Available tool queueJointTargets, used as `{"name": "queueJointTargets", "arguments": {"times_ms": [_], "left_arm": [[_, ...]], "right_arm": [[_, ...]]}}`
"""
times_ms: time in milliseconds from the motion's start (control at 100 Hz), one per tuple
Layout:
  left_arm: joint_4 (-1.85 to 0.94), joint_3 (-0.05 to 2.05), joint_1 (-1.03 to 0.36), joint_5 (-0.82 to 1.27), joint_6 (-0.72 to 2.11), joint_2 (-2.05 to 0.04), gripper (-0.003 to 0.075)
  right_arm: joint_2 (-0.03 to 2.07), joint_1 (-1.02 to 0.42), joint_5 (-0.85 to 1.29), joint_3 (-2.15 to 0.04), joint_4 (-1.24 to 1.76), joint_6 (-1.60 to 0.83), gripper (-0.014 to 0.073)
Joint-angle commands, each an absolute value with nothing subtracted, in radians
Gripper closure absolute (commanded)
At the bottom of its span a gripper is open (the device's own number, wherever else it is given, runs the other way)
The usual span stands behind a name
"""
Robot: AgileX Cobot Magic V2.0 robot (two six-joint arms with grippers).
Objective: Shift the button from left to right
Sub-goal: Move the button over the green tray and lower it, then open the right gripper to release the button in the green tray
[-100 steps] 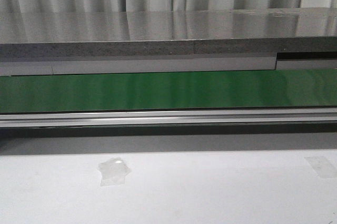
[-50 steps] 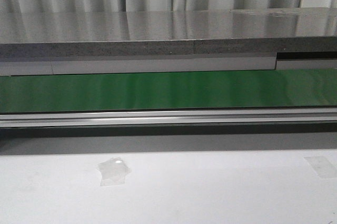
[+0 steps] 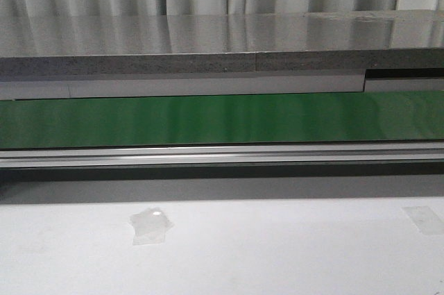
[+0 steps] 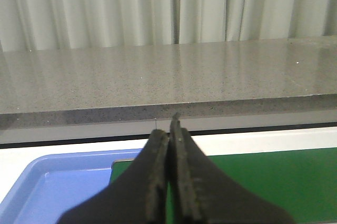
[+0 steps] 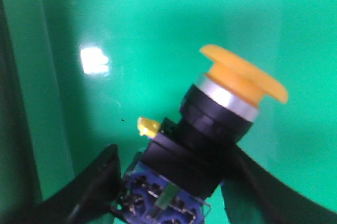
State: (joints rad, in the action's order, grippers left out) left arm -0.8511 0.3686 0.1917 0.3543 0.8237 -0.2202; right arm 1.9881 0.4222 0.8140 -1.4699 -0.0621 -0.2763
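Left pincer [image 4: 169,134], black fingers pressed together on nothing, hangs over a blue plastic tray [image 4: 47,187]. Right pincer [image 5: 168,182] clamps the yellow-headed, black-bodied push-button [image 5: 210,129] above the green belt [image 5: 158,23]: placing step, seemingly; next, release.

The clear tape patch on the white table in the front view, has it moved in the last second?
No. The tape patch sits at the same spot on the white table, equally far below the green belt.

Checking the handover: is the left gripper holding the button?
No, the left gripper is shut on nothing; the button sits between the right gripper's fingers.
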Motion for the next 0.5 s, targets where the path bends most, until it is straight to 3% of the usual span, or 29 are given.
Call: {"name": "queueJointTargets", "arguments": {"times_ms": [0,330,490], "left_arm": [[-0.881,0.394,0.185,0.302,0.823,-0.228,0.074],[-0.881,0.394,0.185,0.302,0.823,-0.228,0.074],[-0.881,0.394,0.185,0.302,0.823,-0.228,0.074]], "right_arm": [[1.932,0.426,0.787,-1.501,-0.065,-0.305,0.043],[1.932,0.426,0.791,-1.501,-0.054,-0.313,0.0426],[1.932,0.426,0.795,-1.501,-0.046,-0.314,0.0346]]}}
